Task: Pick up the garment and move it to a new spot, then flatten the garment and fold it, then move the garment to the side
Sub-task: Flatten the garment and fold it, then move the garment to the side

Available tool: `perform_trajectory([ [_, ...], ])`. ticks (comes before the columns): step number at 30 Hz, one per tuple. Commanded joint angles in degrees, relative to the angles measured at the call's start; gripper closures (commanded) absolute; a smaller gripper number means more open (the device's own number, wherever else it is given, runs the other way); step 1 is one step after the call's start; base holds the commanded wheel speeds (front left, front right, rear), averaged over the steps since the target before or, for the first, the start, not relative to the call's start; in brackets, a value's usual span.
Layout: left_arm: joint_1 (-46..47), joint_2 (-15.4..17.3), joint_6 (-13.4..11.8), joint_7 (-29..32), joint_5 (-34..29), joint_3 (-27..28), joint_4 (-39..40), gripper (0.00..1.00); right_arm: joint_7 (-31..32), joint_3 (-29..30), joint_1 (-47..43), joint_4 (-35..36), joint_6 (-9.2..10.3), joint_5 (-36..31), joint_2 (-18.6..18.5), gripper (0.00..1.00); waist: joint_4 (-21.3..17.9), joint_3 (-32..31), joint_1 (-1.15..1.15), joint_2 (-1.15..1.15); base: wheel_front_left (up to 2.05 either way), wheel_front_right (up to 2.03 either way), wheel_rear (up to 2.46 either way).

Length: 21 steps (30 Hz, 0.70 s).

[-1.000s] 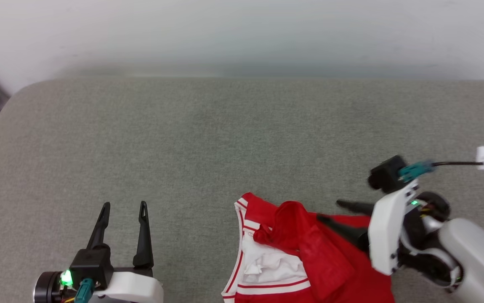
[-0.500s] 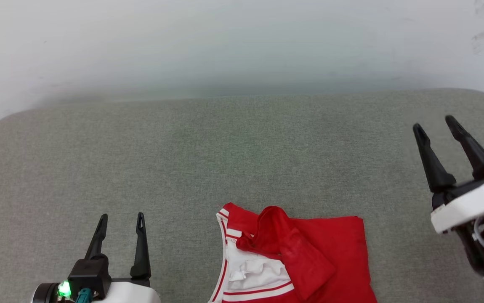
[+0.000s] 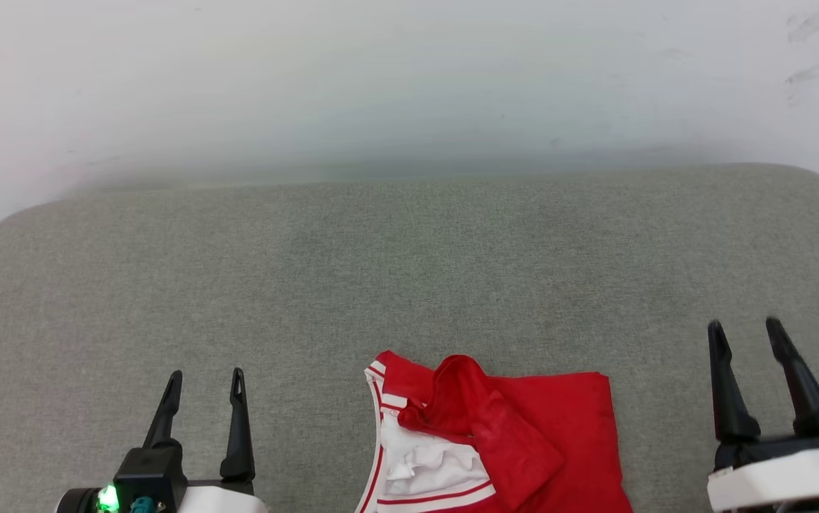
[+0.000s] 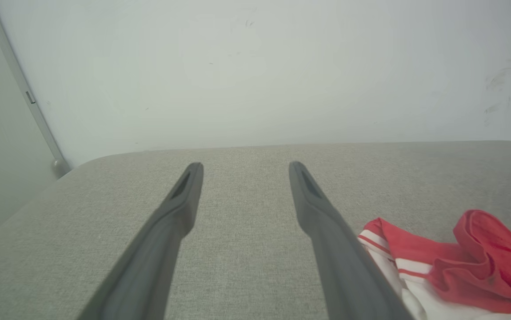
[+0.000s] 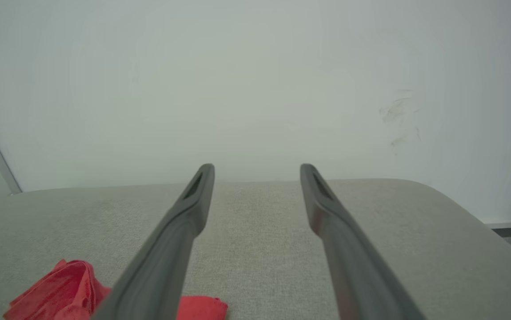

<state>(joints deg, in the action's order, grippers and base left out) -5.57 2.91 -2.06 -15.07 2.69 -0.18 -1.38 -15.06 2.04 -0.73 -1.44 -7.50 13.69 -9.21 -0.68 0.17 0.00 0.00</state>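
At near edge of grey fabric surface (image 3: 409, 271), garment (image 3: 545, 427) lies in compact rough fold, red flap bunched on top. Left end effector (image 3: 206, 373) and right end effector (image 3: 744, 324) spread wide, empty, flanking it, well apart. I judge fold done, untidy; shift to side left.

My head camera looks forward and obliquely down from above, and the garment (image 3: 495, 434) lies at its bottom edge. The left wrist camera sits low, left of the garment (image 4: 482, 249), facing the wall (image 4: 255, 66); the right wrist camera sits right of the garment (image 5: 55, 289) (equally low, same direction). All three share the garment and grey cushion (image 3: 409, 271).
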Motion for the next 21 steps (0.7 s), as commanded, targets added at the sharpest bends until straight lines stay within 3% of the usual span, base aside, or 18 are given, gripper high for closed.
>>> perform_trajectory([
  [1, -0.7, 0.0, 0.1, -0.1, 0.0, 0.1, 0.2, 0.00, -0.1, 0.7, -1.8, 0.8, 0.02, -0.4, 1.3, 0.00, 0.1, -0.1, 0.00, 0.00, 0.00, 0.00, 0.00],
  [11, -1.4, 0.0, 0.5, -0.1, 0.1, 0.5, 0.3, 0.00, -0.1, 1.8, -7.9, 2.5, 0.02, -1.5, 4.9, 0.00, 0.3, -0.5, 0.00, 0.00, 0.00, 0.00, 0.00],
  [17, -1.5, -0.1, 0.7, -0.1, 0.2, 0.6, 0.2, 0.00, -0.1, 1.4, -6.8, 2.9, 0.02, -2.2, 4.9, 0.00, 0.4, -0.5, 0.00, 0.00, 0.00, 0.00, 0.00],
  [21, -1.4, -0.1, 0.8, -0.1, 0.3, 0.6, 0.1, 0.00, -0.1, 1.2, -3.9, 4.0, 0.02, -2.4, 2.9, 0.00, 0.6, -0.2, 0.00, 0.00, 0.00, 0.00, 0.00],
])
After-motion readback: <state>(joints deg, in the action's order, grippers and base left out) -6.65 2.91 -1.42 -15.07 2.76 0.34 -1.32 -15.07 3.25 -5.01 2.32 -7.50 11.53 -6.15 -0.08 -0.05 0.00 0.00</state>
